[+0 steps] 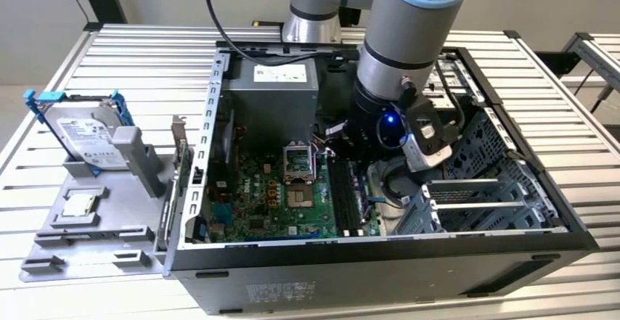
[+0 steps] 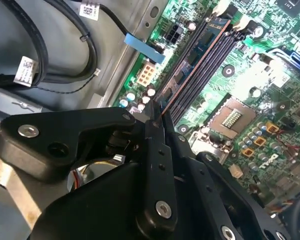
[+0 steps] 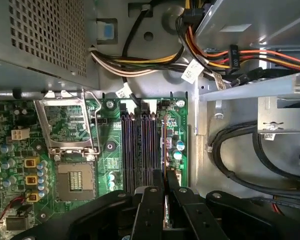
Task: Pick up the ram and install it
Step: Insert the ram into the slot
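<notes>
The ram point(image 2: 194, 60) is a thin dark stick with a copper-coloured edge, seen edge-on point(image 3: 164, 145) in the first wrist view. My gripper point(image 3: 165, 176) is shut on one end of it, black fingers point(image 2: 155, 125) pressed against both faces. The stick lies along the row of dark memory slots point(image 3: 140, 150) on the green motherboard point(image 1: 290, 207), at the slot nearest the board's edge. Whether it sits in the slot or just above it I cannot tell. In the exterior view the arm's wrist point(image 1: 382, 128) reaches down into the open computer case point(image 1: 388, 262).
An open processor socket point(image 3: 72, 145) lies beside the slots. The power supply point(image 1: 271, 91), cable bundles point(image 3: 240, 155) and the metal drive cage point(image 1: 475, 189) crowd around the wrist. Outside the case, a grey tray point(image 1: 107, 226) holds a hard drive in a blue bracket point(image 1: 86, 135) and a square processor chip point(image 1: 78, 204).
</notes>
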Tool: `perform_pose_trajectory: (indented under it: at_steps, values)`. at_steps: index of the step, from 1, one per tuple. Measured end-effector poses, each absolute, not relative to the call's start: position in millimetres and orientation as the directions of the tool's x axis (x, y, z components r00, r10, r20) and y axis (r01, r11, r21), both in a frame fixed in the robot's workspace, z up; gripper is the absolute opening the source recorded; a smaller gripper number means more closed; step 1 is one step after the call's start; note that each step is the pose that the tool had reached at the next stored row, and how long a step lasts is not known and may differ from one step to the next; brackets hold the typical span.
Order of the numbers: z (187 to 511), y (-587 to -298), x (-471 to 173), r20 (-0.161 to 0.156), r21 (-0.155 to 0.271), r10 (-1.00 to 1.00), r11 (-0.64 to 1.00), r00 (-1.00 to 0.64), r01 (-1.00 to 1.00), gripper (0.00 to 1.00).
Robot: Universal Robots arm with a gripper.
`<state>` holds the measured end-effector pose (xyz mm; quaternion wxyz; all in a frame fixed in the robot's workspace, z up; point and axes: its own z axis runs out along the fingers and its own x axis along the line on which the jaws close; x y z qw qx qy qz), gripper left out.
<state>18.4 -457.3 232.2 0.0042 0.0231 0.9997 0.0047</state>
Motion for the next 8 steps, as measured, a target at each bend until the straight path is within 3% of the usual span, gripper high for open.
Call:
perform_pose_trajectory:
  at_steps: [8]
  values:
    - [221.3,-457.6,14.1,-0.001,0.009,0.044,0.999,-0.999,0.044,0.0]
